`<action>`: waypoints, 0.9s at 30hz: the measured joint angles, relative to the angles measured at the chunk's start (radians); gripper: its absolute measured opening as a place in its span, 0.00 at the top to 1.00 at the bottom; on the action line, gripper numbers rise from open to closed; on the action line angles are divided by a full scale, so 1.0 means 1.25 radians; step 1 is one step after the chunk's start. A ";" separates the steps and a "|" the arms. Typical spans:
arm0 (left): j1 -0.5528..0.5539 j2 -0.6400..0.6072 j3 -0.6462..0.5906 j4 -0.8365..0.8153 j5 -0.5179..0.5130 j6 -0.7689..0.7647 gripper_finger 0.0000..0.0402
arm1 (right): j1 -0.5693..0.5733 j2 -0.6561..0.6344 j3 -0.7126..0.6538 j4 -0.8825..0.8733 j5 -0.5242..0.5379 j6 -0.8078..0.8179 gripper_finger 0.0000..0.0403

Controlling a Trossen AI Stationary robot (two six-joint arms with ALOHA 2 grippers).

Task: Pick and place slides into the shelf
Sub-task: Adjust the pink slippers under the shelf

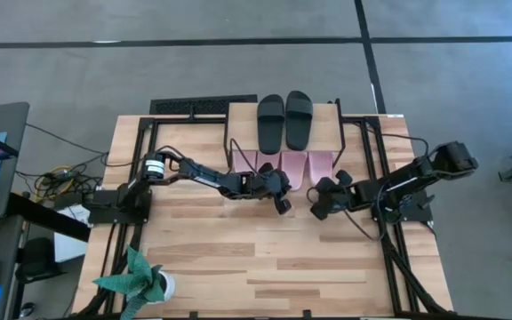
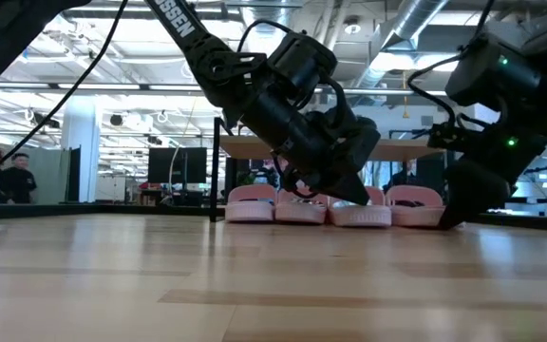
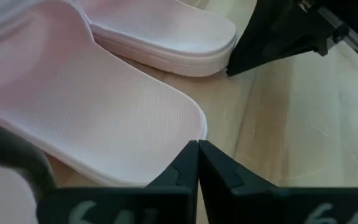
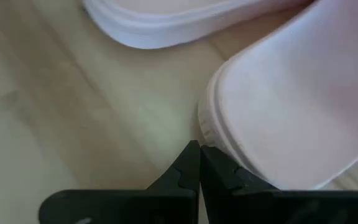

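Shelf (image 1: 323,111) covering most of 4 pink slides (image 1: 292,165), both arms' fingers (image 3: 197,163) closed, empty.

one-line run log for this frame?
black slides: on shelf | pink slides: under shelf | left gripper: shut, empty | right gripper: shut, empty

Two dark jointed arms, black cables

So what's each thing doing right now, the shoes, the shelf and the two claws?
Black slides: side by side on top of the shelf.
Pink slides: lined up in a row under the shelf, on the table.
Shelf: upright, black pair on top.
Left gripper: shut, empty, at a pink slide's edge.
Right gripper: shut, empty, at a pink slide's edge.
Plant: upright at the table's corner.
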 joint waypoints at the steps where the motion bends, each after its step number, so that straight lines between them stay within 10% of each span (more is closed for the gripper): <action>1: 0.002 0.000 0.000 0.000 0.000 0.000 1.00 | -0.008 -0.009 -0.008 0.004 -0.001 0.000 1.00; 27: 0.054 0.106 0.140 -0.039 0.028 -0.002 1.00 | -0.165 -0.089 -0.031 0.047 -0.072 -0.199 1.00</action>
